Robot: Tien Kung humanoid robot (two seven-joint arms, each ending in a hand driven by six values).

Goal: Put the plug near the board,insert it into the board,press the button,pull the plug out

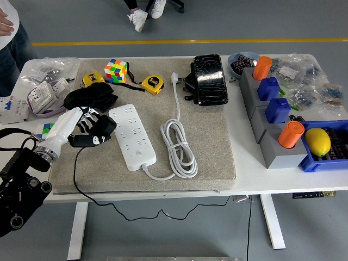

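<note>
At left, over the mat's (217,141) near-left corner — left hand (81,128), fingers curling around the black plug (98,132), holding it just beside the white power strip's (131,137) left edge, not touching any socket; black cord (81,185) trailing down over the table edge — strip lying diagonally on the mat, its white cable (178,147) coiled alongside.

Grey floor (272,22), yellow line (217,41); white table (247,163).

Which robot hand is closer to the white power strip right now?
Left. The left hand, gripping a black plug, sits just left of the power strip; the right hand isn't in view.
</note>
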